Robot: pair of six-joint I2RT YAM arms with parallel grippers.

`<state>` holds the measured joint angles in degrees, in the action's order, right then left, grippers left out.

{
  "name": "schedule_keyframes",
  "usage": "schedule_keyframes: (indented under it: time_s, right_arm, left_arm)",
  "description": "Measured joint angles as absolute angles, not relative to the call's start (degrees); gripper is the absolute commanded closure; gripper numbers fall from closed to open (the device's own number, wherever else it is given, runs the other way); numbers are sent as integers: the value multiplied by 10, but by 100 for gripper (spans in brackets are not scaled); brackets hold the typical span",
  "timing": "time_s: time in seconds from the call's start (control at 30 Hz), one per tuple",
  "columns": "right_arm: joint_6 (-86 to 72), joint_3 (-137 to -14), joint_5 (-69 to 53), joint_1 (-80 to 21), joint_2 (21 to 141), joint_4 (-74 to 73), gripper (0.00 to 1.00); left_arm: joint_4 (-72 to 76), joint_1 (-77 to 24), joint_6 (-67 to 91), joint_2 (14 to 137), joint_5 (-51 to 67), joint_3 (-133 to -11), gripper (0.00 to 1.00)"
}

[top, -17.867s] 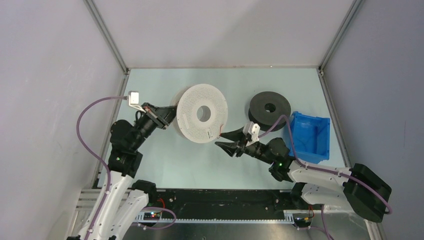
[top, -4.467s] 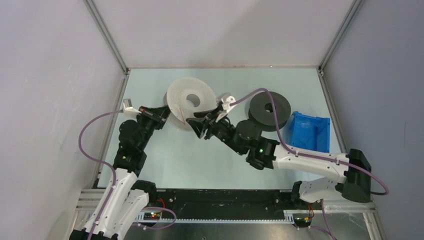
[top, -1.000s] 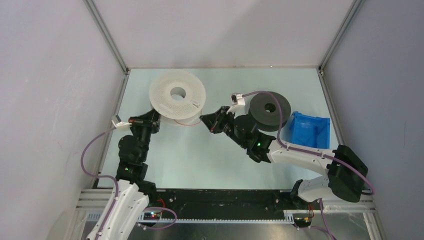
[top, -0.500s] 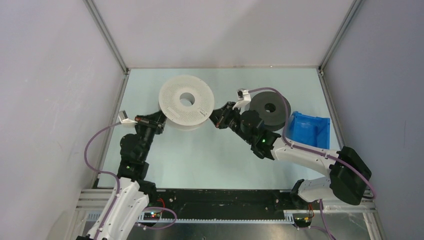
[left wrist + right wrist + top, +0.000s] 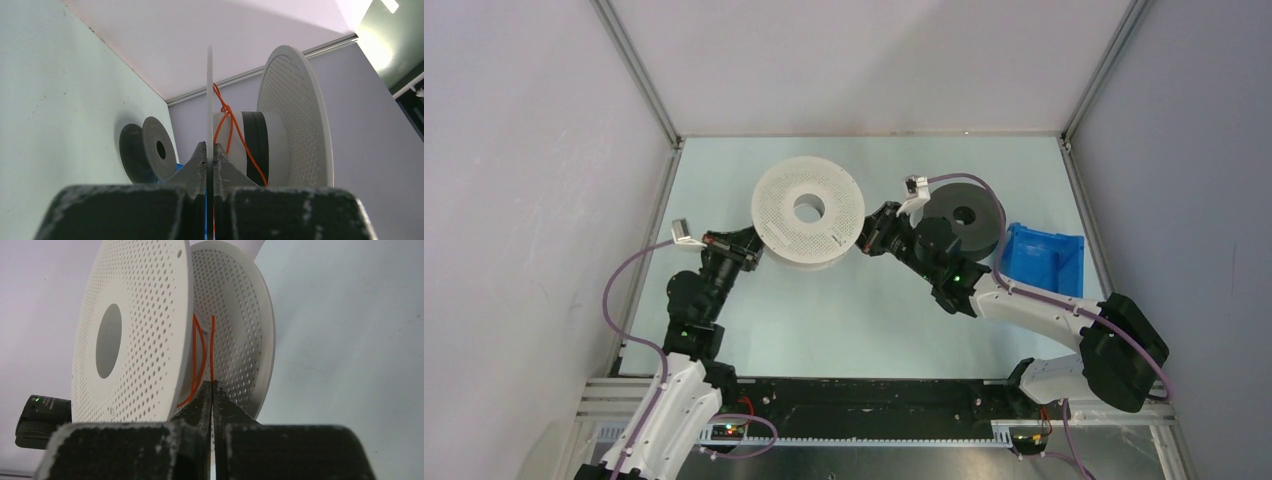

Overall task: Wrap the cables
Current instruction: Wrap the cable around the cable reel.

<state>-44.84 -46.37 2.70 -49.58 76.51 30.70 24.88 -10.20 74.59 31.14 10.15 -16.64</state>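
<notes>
We see our left gripper (image 5: 746, 246) clamped on the thin rim of the white spool (image 5: 807, 212), at the spool's 8 o'clock in the top view. The left wrist view shows that flange edge-on between the closed fingers. Our right gripper (image 5: 871, 232), at the spool's 4 o'clock, is pinched tight on the orange cable (image 5: 212, 347), which runs from its fingertips up between the two flanges. Loose strands of it cross the hub. The dark spool (image 5: 964, 215) lies at the white one's 3 o'clock, and the blue bin (image 5: 1044, 262) sits beyond it at 4.
</notes>
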Motion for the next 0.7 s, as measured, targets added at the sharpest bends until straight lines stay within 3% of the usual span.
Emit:
schedule_keyframes:
  time_s: [0.27,0.7]
  right_arm:
    - [-456,-461,-25,-475,767,331,96]
    - [-464,-460,-56,-460,771,342,79]
  left_arm:
    - [267,-102,751,328,129,-166,100]
    - [267,-101,763,337,128,-166,100]
